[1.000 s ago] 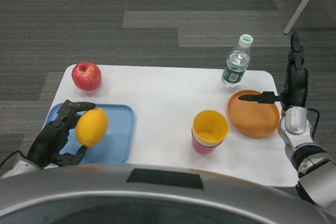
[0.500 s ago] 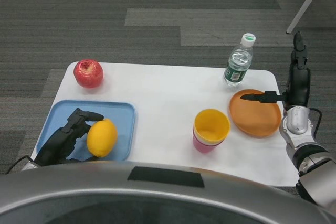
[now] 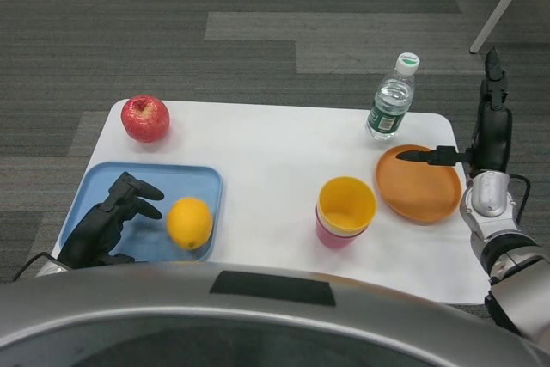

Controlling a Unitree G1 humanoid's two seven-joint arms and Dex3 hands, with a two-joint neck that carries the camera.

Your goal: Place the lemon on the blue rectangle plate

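1. The lemon (image 3: pixel 190 223) is smooth, bright yellow and oval, lying on its side, free of any grip, at about 4 o'clock on the plate.
2. The blue rectangle plate (image 3: pixel 193 181) lies flat at the table's 8 o'clock corner.

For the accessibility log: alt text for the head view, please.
A lemon lies on the blue rectangle plate, the open left hand beside it. The right hand hangs over an orange plate.
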